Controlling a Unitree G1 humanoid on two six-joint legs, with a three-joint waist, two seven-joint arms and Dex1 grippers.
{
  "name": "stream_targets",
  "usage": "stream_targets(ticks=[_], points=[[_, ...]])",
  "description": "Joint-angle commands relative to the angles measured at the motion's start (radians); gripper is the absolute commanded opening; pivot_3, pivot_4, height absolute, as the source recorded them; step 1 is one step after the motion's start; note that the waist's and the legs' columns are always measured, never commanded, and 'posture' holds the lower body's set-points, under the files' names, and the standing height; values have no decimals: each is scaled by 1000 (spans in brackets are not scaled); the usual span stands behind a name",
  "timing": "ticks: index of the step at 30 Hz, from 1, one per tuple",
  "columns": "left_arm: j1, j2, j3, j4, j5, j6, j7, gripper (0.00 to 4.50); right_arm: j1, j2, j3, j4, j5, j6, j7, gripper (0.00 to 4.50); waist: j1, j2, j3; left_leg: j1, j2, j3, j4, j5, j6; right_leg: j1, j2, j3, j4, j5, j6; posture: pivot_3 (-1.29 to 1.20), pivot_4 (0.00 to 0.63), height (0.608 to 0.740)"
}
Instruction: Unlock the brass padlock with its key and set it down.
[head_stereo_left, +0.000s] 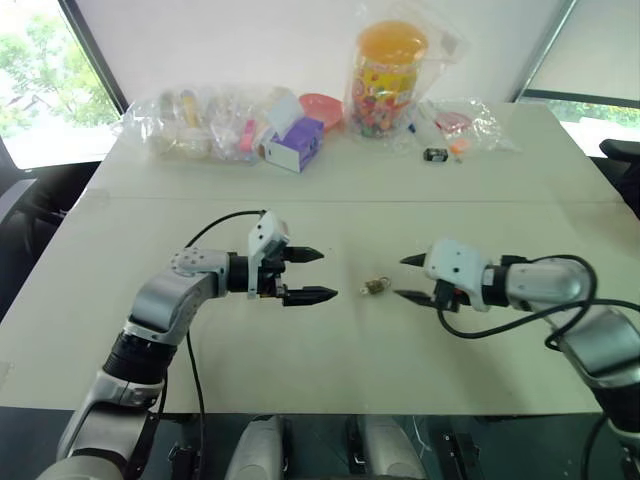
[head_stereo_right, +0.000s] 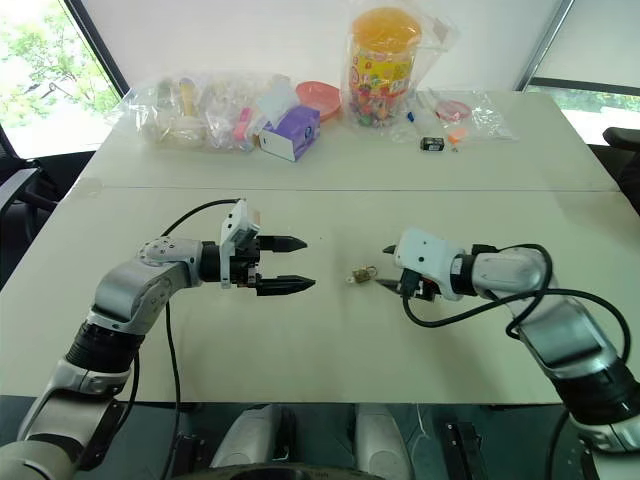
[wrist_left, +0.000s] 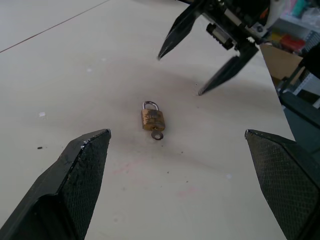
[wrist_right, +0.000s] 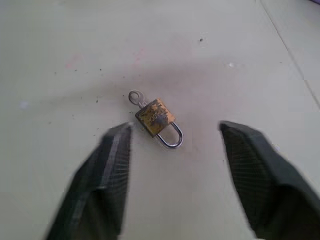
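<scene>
The brass padlock (head_stereo_left: 375, 286) lies flat on the pale table (head_stereo_left: 300, 380) between my two grippers, touching neither. In the left wrist view the padlock (wrist_left: 152, 120) shows both shackle legs sitting in its body, and the small silver key (wrist_left: 157, 135) sticks out of its base. My left gripper (head_stereo_left: 328, 275) stands open to the padlock's left, pointing at it, with nothing between its fingers. On the other side my right gripper (head_stereo_left: 400, 278) is open too, its tips close to the padlock; in its own view the padlock (wrist_right: 156, 117) lies just ahead of the spread fingers (wrist_right: 107, 170).
Along the far edge stand clear plastic bags of small items (head_stereo_left: 195, 122), a purple-and-white box (head_stereo_left: 294, 143), a tall jar with a yellow lid (head_stereo_left: 388, 75) and a small black object (head_stereo_left: 434, 154). A seam (head_stereo_left: 150, 197) crosses the table behind the grippers.
</scene>
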Motion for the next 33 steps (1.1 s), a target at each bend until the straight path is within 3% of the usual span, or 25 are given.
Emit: stream_targets(ticks=[1, 13, 22, 25, 30, 33], points=[[12, 22, 14, -73, -27, 20, -1, 4500, -51, 34, 26, 61, -10, -68, 53, 4465, 0, 0, 0, 0, 0, 0, 0, 0, 0, 0, 0, 0, 0, 0, 0, 0, 150, 735], [78, 73, 34, -168, -39, 45, 43, 4500, -259, 212, 127, 555, -130, -300, 154, 4465, -3, 0, 0, 1, 0, 1, 0, 0, 0, 0, -1, 0, 1, 0, 0, 0, 150, 735], [101, 79, 50, -201, -47, 51, 87, 4500, -305, 206, 171, 771, -200, -420, 240, 4465, 0, 1, 0, 6, 1, 1, 0, 0, 0, 5, -2, 0, 1, 0, 0, 0, 150, 735], [104, 82, 52, -203, -47, 50, 95, 4500, -310, 195, 178, 797, -208, -431, 265, 3647, 1, 1, 0, 16, 1, 0, -2, 0, 1, 16, -3, -1, -3, 0, 0, 0, 150, 735], [101, 83, 50, -201, -48, 44, 101, 4500, -307, 184, 179, 804, -218, -411, 292, 1163, 0, 1, -1, 19, 0, 0, -2, -1, 1, 21, -4, -1, -4, 0, -1, 0, 150, 735], [89, 79, 44, -188, -44, 37, 100, 4500, -308, 182, 175, 816, -224, -413, 287, 1163, 0, 1, -1, 19, 0, -1, -2, -1, 1, 20, -5, -1, -4, 0, -1, 0, 150, 735]])
